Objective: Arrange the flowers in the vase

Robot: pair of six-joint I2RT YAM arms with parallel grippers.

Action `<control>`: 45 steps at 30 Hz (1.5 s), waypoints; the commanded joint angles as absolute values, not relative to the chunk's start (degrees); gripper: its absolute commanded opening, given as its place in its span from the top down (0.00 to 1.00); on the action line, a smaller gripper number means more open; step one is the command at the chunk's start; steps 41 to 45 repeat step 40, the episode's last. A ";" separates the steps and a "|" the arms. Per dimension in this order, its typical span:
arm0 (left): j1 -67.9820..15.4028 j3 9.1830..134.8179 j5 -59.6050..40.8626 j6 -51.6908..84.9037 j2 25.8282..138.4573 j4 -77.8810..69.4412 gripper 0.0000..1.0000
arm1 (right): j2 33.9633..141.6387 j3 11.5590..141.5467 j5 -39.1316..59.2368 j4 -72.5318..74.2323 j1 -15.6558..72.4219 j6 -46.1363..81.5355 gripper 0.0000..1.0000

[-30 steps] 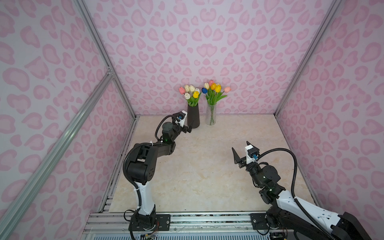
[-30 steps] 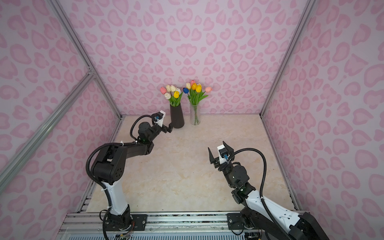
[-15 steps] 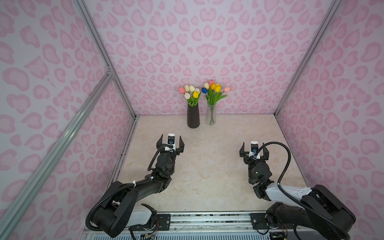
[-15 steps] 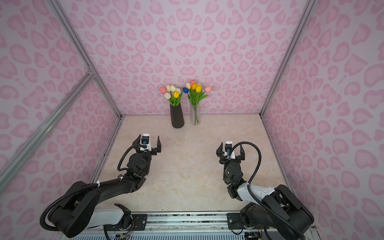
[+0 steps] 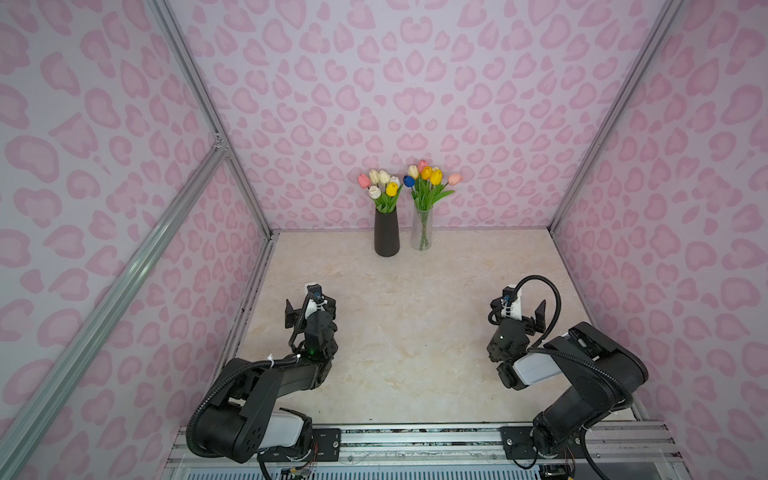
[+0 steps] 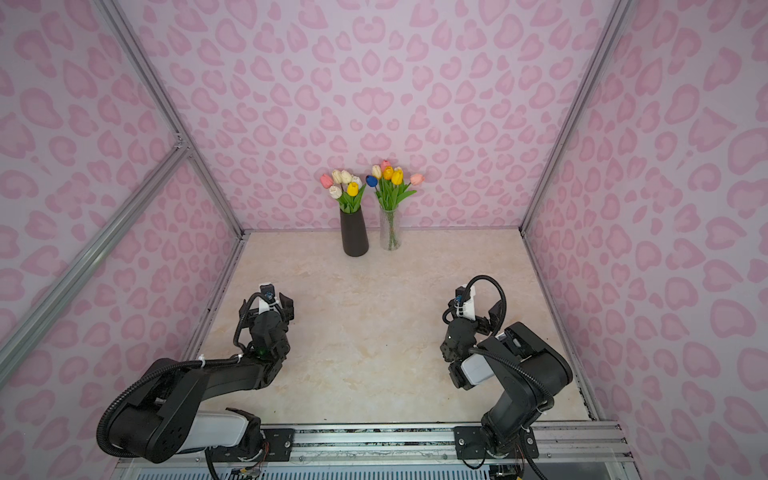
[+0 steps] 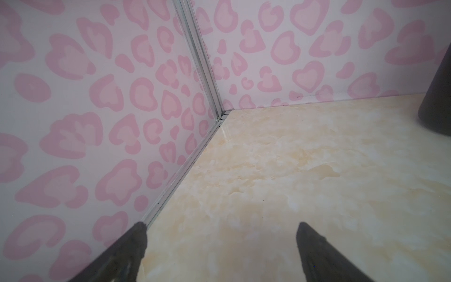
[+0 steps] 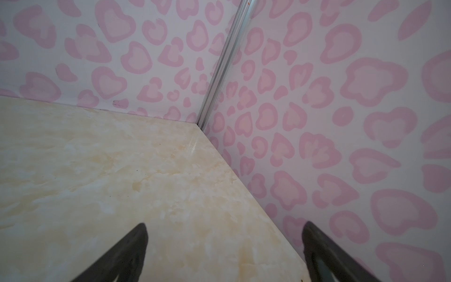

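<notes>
The flowers stand in two bunches at the back wall. A pink, white and yellow bunch sits in a black vase. A blue, orange, yellow and pink bunch sits in a clear glass vase. My left gripper is open and empty, low at the front left, far from the vases. My right gripper is open and empty at the front right. The black vase's edge shows in the left wrist view.
Pink patterned walls enclose the marble-look tabletop on three sides, with metal posts in the corners. A metal rail runs along the front edge under both arm bases. Both arms are folded back near that rail.
The left gripper has pulled away from the black vase to the front left. The right arm has folded back toward the front right. Both stay open.
</notes>
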State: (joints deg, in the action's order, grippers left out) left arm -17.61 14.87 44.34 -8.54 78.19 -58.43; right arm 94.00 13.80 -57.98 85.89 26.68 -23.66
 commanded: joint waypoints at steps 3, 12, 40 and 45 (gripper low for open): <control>-12.37 12.57 28.65 -4.65 80.04 -66.49 0.02 | 92.33 12.53 -45.52 84.70 22.03 -16.31 0.05; -3.60 11.68 4.87 -2.23 84.35 -70.35 0.03 | 90.52 10.84 -10.54 75.59 3.76 -0.24 0.06; 1.63 19.09 0.89 2.59 84.50 -55.95 0.03 | 89.85 17.99 -8.31 61.46 2.26 0.10 0.01; 1.63 19.09 0.89 2.59 84.50 -55.95 0.03 | 89.85 17.99 -8.31 61.46 2.26 0.10 0.01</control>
